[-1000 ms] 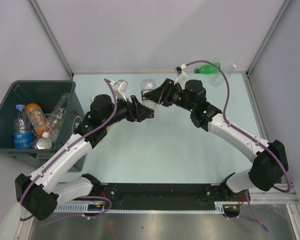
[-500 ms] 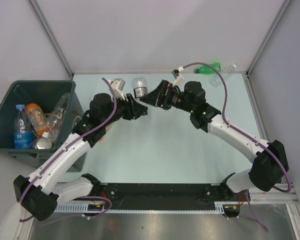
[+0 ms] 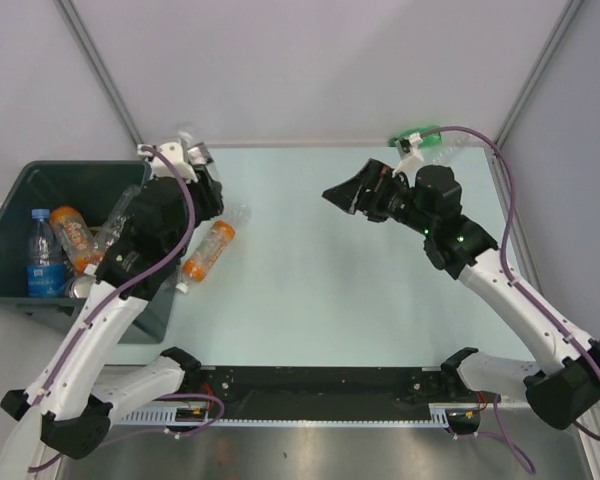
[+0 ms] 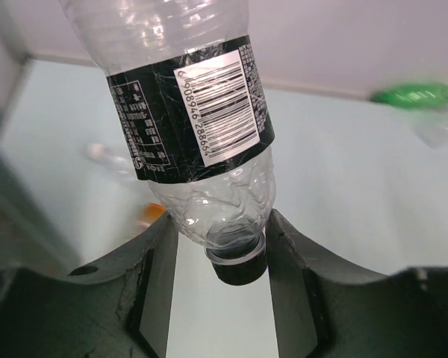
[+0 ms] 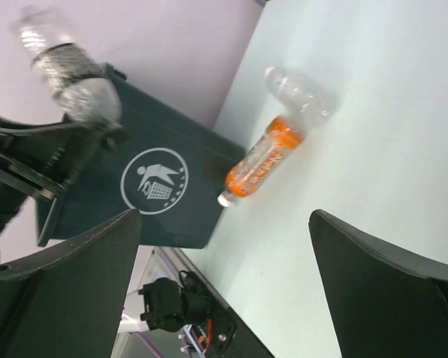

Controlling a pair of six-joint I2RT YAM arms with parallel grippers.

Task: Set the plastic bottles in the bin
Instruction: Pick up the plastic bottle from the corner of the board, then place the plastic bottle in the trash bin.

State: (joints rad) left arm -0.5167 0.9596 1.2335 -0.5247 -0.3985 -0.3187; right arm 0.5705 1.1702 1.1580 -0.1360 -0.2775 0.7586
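The left tool [image 4: 222, 233] is pinching a clear plastic bottle with a black label [image 4: 187, 112]. Its fingers [image 4: 151, 261] press on the neck just above the black cap, and the body points up, leaning back toward the wrist. In the overhead view this bottle is held in the air above the tabletop's [image 3: 360, 300] far-left corner. It is just beside the far right corner of the large dark grey-green rectangular plastic bin [image 3: 22, 180], not over the bin's opening.

The bin stands at the left edge of the tabletop, with a white emblem on the wall that faces the tabletop. Inside it lie several bottles, among them a clear bottle with a blue label [image 3: 45, 265], an orange bottle in the bin [image 3: 71, 231] and a clear crushed bottle [image 3: 120, 215].

The right tool [image 3: 342, 192] hangs over the far middle of the tabletop, pointing left. Its jaws are spread wide with nothing between them.

An orange plastic bottle with a white cap [image 3: 208, 250] lies on the tabletop near the left edge, just beside the bin's right wall. A small clear bottle [image 3: 236, 215] lies at its far end, touching it or nearly so.

At the far-right corner lie a green plastic bottle [image 3: 417, 135] and another clear bottle [image 3: 458, 141], close together.
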